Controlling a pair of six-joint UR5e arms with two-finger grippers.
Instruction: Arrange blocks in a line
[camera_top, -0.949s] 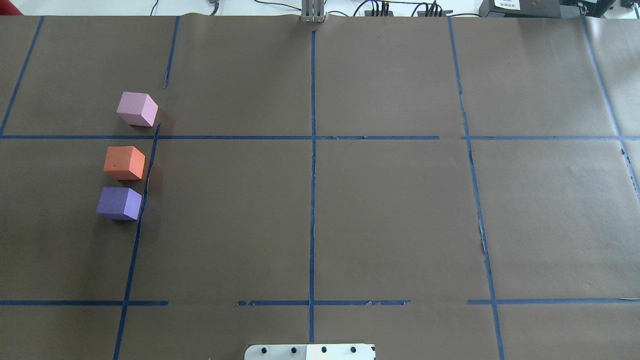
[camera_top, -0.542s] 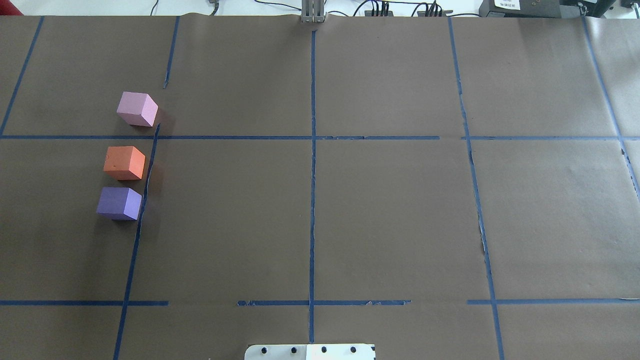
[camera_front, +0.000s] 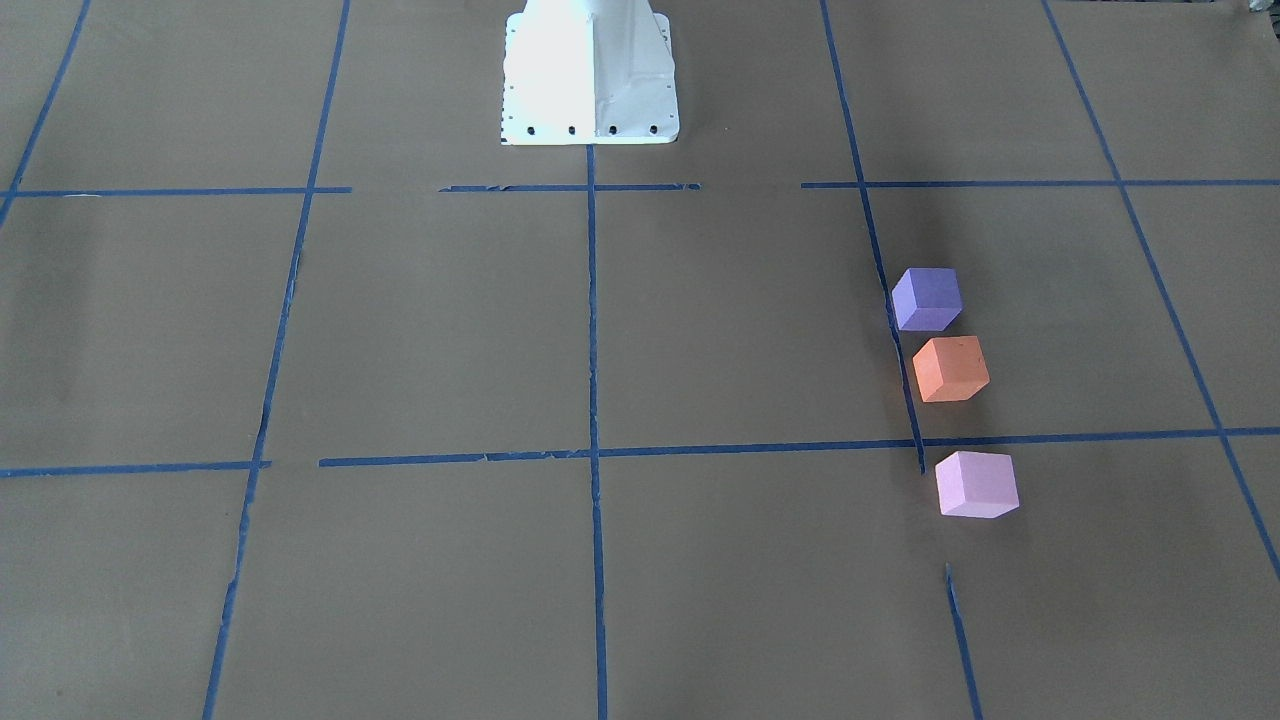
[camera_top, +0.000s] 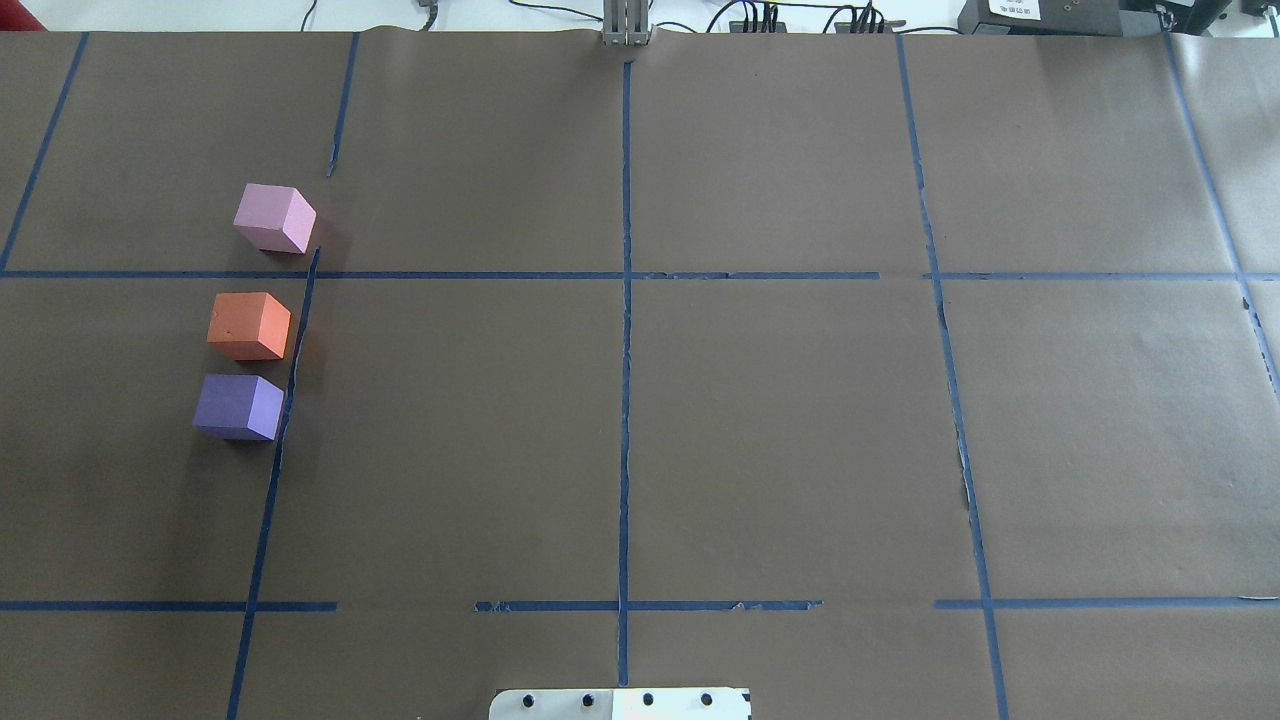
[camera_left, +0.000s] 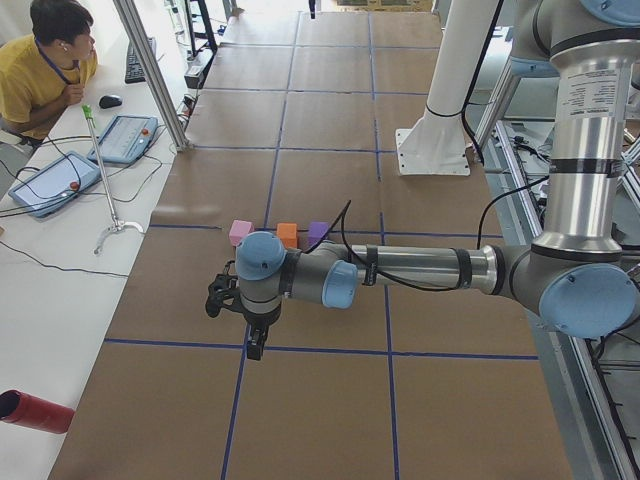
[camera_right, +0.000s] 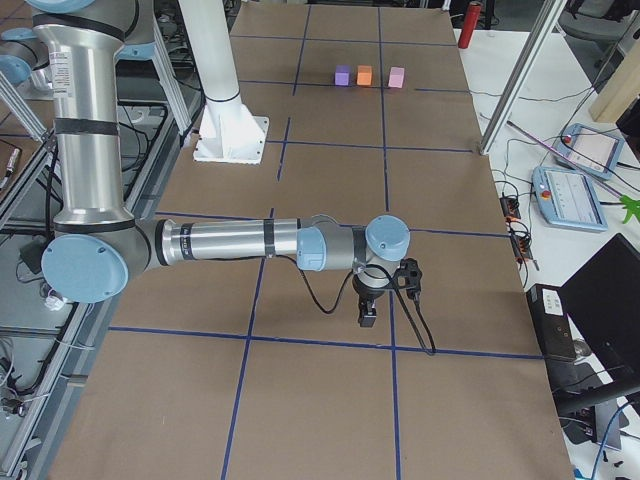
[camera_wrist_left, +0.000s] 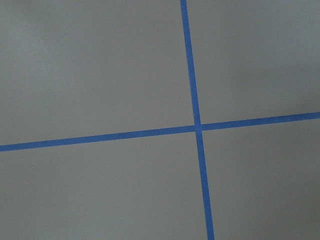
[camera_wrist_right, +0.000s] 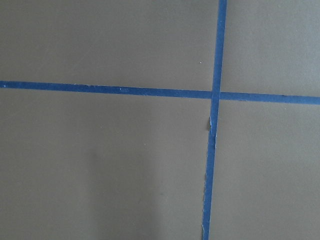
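Three cubes stand in a row on the brown paper on the robot's left side: the pale pink block farthest, the orange block in the middle, the purple block nearest the base. The orange and purple blocks sit close together; the pink one stands farther off. They also show in the front view as pink, orange and purple. My left gripper points down beyond the blocks, near the table's left end. My right gripper points down near the right end. I cannot tell whether either is open.
Blue tape lines divide the paper into squares. The white robot base stands at the near middle edge. An operator, tablets and a red cylinder are on the side table at the left.
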